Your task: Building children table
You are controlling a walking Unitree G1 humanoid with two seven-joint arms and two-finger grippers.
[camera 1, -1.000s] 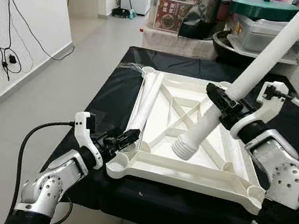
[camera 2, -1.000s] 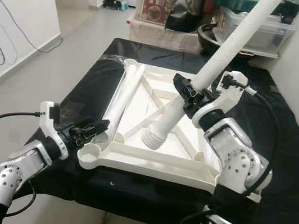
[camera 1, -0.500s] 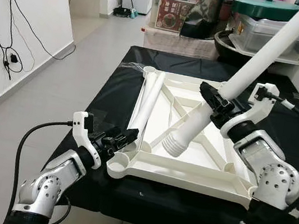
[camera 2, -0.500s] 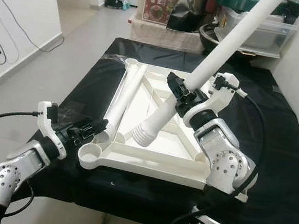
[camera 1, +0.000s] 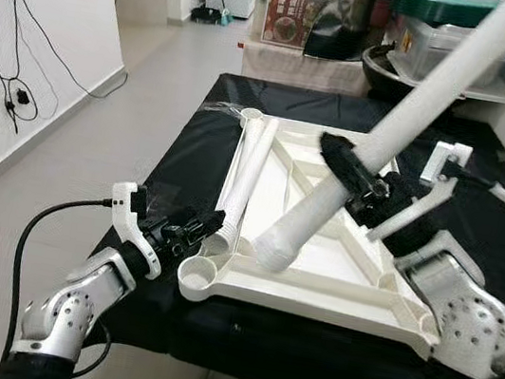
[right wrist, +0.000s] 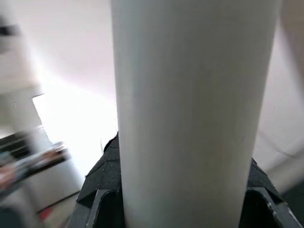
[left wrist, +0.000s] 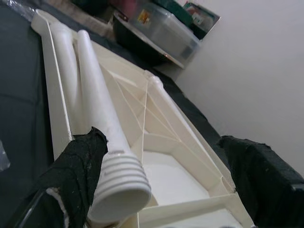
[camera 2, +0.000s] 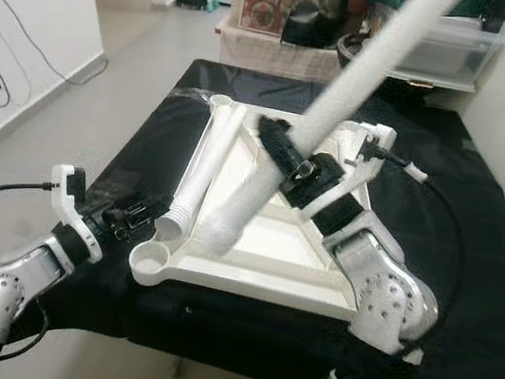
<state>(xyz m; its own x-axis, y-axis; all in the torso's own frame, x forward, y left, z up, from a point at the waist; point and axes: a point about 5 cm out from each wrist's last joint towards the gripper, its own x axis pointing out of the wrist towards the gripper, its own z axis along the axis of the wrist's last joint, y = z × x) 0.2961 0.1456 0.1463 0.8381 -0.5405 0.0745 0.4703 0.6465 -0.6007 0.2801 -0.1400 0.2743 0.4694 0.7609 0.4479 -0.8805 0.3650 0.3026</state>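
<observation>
grey tiled floor (camera 1: 99, 127) and white wall with dangling cables on the robot's left; storage boxes (camera 1: 429, 44) stacked behind the bench. bench (camera 1: 194, 132) is covered in black cloth

- white table top (camera 1: 314, 286) lies upside down on the bench, ribbed underside up, round leg socket (camera 1: 197, 277) at its near left corner
- two white table legs lie side by side along the left inner edge of the table top, one with its threaded end toward the robot, close by the corner socket
- left gripper (camera 1: 190, 229) sits at the near left corner, just beside that lying leg's threaded end. left wrist view: black padded fingers (left wrist: 76, 171) apart, one on each side of that end, one finger against the thread; not clamped, so open
- right gripper (camera 1: 351, 172) is closed around a third white leg (camera 1: 410, 104), gripping it partway along its length. this leg is held tilted above the table top, lower end (camera 1: 277, 246) over the near left part of the frame, near the corner socket but not in it; upper end runs off the top of the head views
- right arm and the held leg are motion-blurred
- right wrist view: leg (right wrist: 190, 114) fills the middle, black fingers (right wrist: 102, 190) on both sides
</observation>
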